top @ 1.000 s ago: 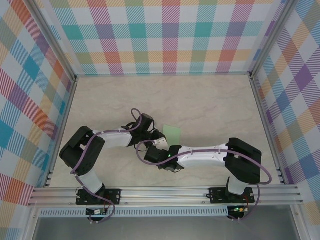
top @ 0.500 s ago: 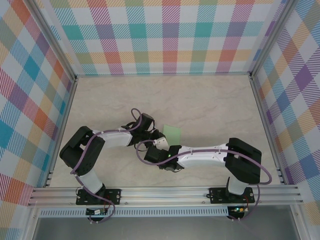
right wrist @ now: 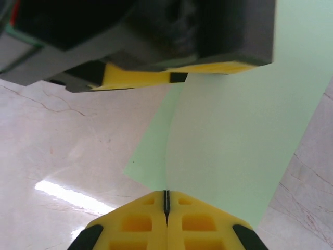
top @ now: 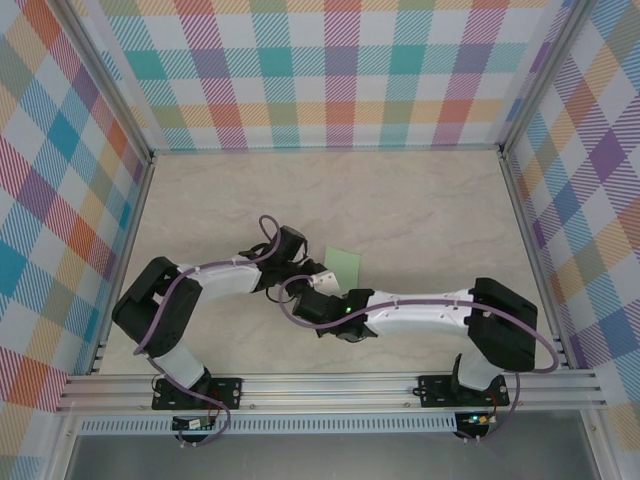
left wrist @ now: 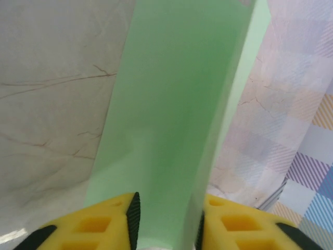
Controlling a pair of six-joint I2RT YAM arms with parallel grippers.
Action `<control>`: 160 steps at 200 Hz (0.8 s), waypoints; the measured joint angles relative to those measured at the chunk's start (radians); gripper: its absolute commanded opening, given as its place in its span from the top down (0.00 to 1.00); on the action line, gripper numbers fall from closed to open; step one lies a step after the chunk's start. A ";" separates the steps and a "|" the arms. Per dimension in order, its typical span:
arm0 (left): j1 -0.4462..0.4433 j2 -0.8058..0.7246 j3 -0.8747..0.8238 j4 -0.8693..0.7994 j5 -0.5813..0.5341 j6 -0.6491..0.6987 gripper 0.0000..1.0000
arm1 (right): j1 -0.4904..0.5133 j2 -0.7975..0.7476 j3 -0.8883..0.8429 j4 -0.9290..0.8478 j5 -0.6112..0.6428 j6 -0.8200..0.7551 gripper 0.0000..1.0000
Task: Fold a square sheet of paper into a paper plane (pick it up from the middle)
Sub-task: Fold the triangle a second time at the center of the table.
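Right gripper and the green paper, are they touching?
Touching. The right wrist view shows the right gripper shut on the edge of the square sheet of paper.

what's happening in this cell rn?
Both arms meet mid-table over a pale-green sheet of paper. The right hand is pinched shut on one edge of the sheet, which curves up off the table there. The left hand is open, with the paper running up through its gap. The sheet looks folded over along one side; no plane shape yet.
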 measured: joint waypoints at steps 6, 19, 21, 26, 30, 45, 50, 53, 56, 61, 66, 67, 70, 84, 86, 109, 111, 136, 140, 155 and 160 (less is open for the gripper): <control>0.000 -0.014 0.000 -0.015 -0.011 0.005 0.55 | -0.011 -0.023 -0.017 0.018 -0.018 -0.005 0.97; 0.000 -0.052 0.000 -0.050 -0.045 0.014 0.51 | -0.037 -0.063 -0.053 0.053 -0.055 -0.014 0.97; 0.000 -0.059 0.000 -0.055 -0.052 0.015 0.50 | -0.043 -0.069 -0.060 0.060 -0.061 -0.015 0.97; 0.000 -0.076 0.000 -0.072 -0.067 0.020 0.46 | -0.054 -0.085 -0.077 0.076 -0.079 -0.018 0.97; 0.000 -0.089 0.000 -0.081 -0.081 0.016 0.44 | -0.066 -0.097 -0.093 0.091 -0.097 -0.022 0.97; 0.000 -0.154 0.000 -0.138 -0.142 0.021 0.43 | -0.109 -0.135 -0.145 0.136 -0.159 -0.022 0.96; 0.000 -0.176 0.000 -0.158 -0.162 0.021 0.43 | -0.127 -0.148 -0.163 0.154 -0.185 -0.023 0.96; 0.000 -0.190 -0.001 -0.169 -0.172 0.020 0.43 | -0.136 -0.155 -0.173 0.163 -0.200 -0.024 0.96; 0.000 -0.204 -0.002 -0.179 -0.184 0.020 0.44 | -0.149 -0.163 -0.184 0.173 -0.216 -0.025 0.96; 0.000 -0.226 -0.003 -0.194 -0.200 0.020 0.45 | -0.166 -0.174 -0.199 0.187 -0.239 -0.025 0.96; 0.000 -0.247 -0.007 -0.206 -0.216 0.019 0.48 | -0.182 -0.184 -0.214 0.203 -0.262 -0.025 0.96; 0.000 -0.250 -0.008 -0.208 -0.217 0.019 0.48 | -0.185 -0.185 -0.216 0.205 -0.265 -0.025 0.96; 0.000 -0.264 -0.012 -0.214 -0.227 0.021 0.50 | -0.197 -0.192 -0.226 0.216 -0.281 -0.026 0.96; 0.000 -0.311 -0.036 -0.229 -0.246 0.021 0.56 | -0.246 -0.215 -0.263 0.260 -0.349 -0.025 0.95; 0.000 -0.316 -0.041 -0.230 -0.248 0.018 0.57 | -0.253 -0.218 -0.268 0.266 -0.359 -0.025 0.95; -0.006 -0.339 -0.095 -0.220 -0.234 0.017 0.63 | -0.322 -0.240 -0.314 0.318 -0.460 -0.026 0.96; -0.008 -0.338 -0.099 -0.219 -0.232 0.018 0.64 | -0.327 -0.241 -0.317 0.320 -0.468 -0.026 0.96; -0.040 -0.317 -0.121 -0.199 -0.203 0.019 0.66 | -0.354 -0.242 -0.332 0.346 -0.536 -0.029 0.95; -0.047 -0.311 -0.121 -0.189 -0.197 0.020 0.66 | -0.355 -0.242 -0.333 0.349 -0.543 -0.029 0.95; -0.077 -0.278 -0.118 -0.163 -0.175 0.024 0.68 | -0.356 -0.242 -0.333 0.357 -0.564 -0.029 0.95; -0.087 -0.264 -0.116 -0.155 -0.171 0.025 0.70 | -0.356 -0.242 -0.333 0.359 -0.568 -0.029 0.95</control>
